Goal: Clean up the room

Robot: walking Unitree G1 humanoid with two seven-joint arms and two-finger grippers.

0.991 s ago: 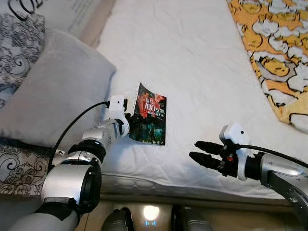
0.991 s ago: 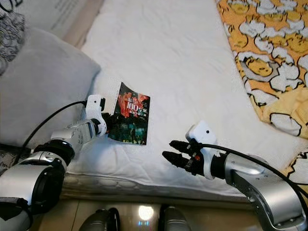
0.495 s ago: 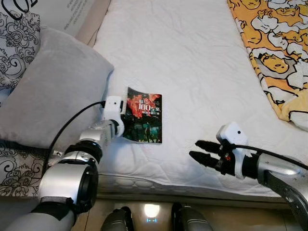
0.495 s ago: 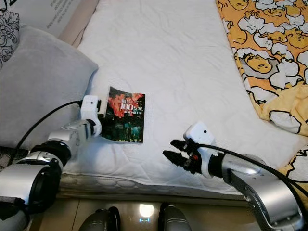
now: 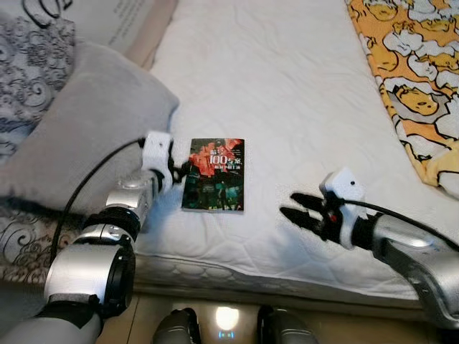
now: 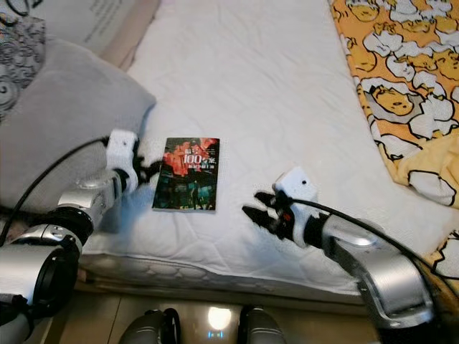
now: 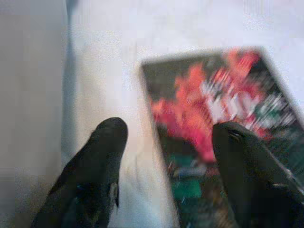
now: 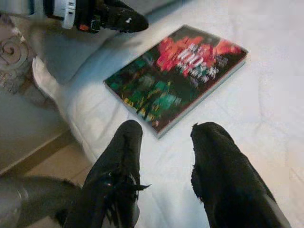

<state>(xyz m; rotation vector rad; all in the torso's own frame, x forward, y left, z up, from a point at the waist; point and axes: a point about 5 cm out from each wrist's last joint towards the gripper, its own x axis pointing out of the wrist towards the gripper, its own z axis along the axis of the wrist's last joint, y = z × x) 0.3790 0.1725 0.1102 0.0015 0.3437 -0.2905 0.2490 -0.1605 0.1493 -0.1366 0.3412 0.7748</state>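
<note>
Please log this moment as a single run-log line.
book flat on bed | left gripper open at its edge | right gripper open beside it | pillow to the left

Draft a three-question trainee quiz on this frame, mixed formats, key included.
1. True or false: the book lies flat on the white mattress.
2. Which hand is at the book's edge? A) left hand B) right hand
3. Fill in: the grey ___ lies on the robot's left side of the book.

Key: 1 true. 2 A; its open fingers straddle the edge nearest the pillow, while the right hand, also open, is over bare mattress on the book's other side. 3 pillow.
</note>
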